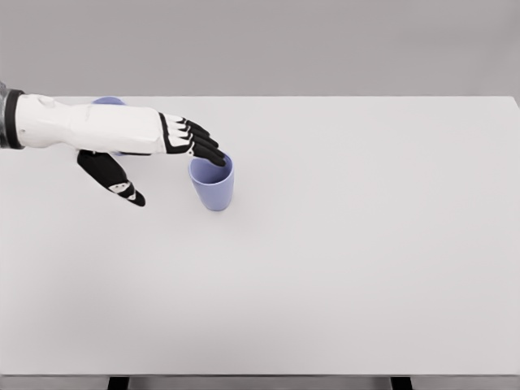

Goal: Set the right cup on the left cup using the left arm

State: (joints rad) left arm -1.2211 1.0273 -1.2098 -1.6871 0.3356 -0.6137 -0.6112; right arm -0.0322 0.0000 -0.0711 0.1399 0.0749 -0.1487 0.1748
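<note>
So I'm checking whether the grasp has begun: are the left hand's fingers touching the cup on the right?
Cannot tell. In the head view the left hand's fingers overlap the right cup's rim, but they may hover above it.

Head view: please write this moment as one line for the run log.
left hand: open, fingertips at rim of right cup | right cup: upright on table, not grasped | left cup: mostly hidden behind arm

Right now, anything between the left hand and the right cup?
No. The left hand has its fingertips at the rim of the right cup, fingers spread. The left cup is mostly hidden behind the forearm.
</note>
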